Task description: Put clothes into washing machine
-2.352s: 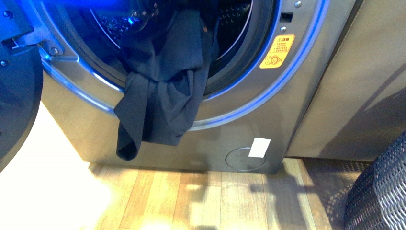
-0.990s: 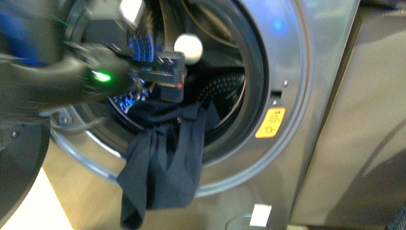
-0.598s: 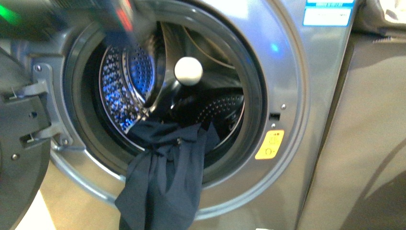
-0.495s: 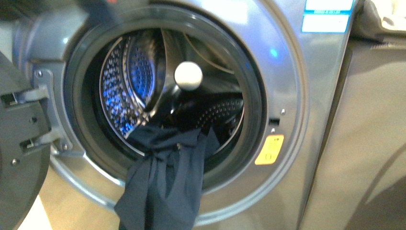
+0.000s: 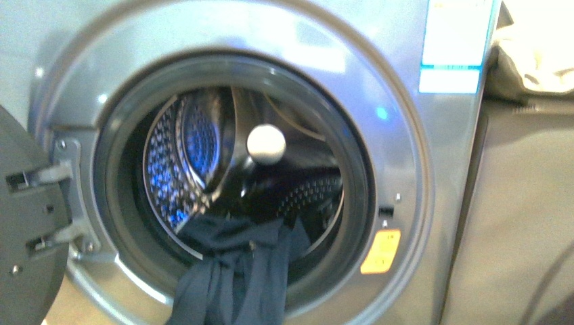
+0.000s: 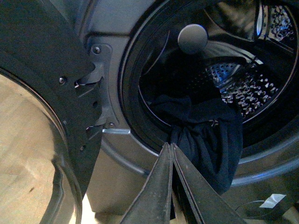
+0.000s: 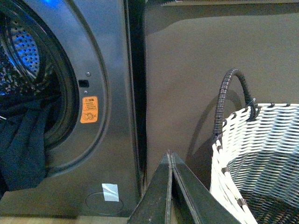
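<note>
Clothes hang over washing machine drum lip, half in; cabinet to its right.

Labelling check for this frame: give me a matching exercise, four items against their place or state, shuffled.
Column A:
1. clothes
2. washing machine door
3. left pincer
4. wicker basket

Column B:
a. swung open
b. shut, holding nothing
c. draped over the lower rim of the washing machine opening, part in, part hanging out
d. standing in front of the taupe cabinet

Pairs: 1-c, 2-a, 3-b, 4-d
</note>
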`<action>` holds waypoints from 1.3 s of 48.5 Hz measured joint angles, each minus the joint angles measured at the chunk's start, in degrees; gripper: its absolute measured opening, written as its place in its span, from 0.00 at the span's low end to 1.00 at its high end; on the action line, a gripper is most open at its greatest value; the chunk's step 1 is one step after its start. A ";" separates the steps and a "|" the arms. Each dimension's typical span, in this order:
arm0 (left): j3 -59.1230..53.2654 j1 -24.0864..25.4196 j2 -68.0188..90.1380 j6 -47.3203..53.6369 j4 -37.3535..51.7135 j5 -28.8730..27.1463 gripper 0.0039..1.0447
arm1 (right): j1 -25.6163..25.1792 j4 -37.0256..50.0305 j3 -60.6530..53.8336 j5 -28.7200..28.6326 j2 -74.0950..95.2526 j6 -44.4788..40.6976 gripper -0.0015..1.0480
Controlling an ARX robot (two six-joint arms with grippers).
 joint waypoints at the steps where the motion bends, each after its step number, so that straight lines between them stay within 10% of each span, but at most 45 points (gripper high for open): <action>1: -0.83 0.28 -0.85 0.00 0.02 0.42 0.03 | 0.00 0.00 0.00 0.00 0.00 0.00 0.02; 12: -7.41 6.45 -8.46 -0.02 -0.74 5.97 0.03 | 0.00 0.00 0.00 0.00 0.00 0.00 0.02; 63: -14.51 6.43 -29.46 -0.02 -13.81 6.32 0.03 | 0.00 0.00 0.00 0.00 0.00 0.00 0.02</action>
